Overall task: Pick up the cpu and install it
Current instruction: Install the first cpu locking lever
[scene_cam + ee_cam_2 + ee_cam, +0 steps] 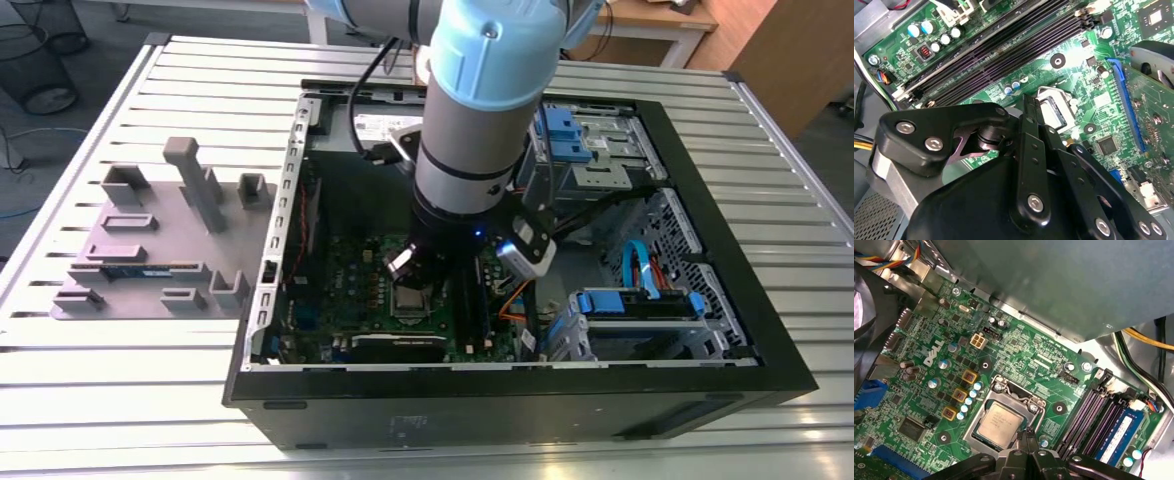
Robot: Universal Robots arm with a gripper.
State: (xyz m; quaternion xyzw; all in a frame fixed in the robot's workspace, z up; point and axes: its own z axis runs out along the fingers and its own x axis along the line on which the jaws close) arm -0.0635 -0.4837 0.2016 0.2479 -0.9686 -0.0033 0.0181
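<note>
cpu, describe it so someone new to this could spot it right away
Look inside the open computer case at the green motherboard. Near its middle, in the metal-framed socket, lies the cpu: a flat silvery square, unlike the long dark memory slots beside it.

The open black computer case [694, 330] lies on its side on the slatted metal table [120, 380]. The grey plastic holder tray [147, 250] sits on the table just beside the case, on the exterior view's left. The green circuit board [347, 270] lies flat inside the case, on the side nearest the tray. The square metal-framed socket [1004, 422] sits on the board, and the small silvery square cpu [999, 422] lies in that socket. The long dark memory slots [1089, 415] run beside the socket. The black gripper [1026, 442] hangs just above the socket's edge. The blue drive brackets [641, 305] sit in the case on the far side from the tray.
</note>
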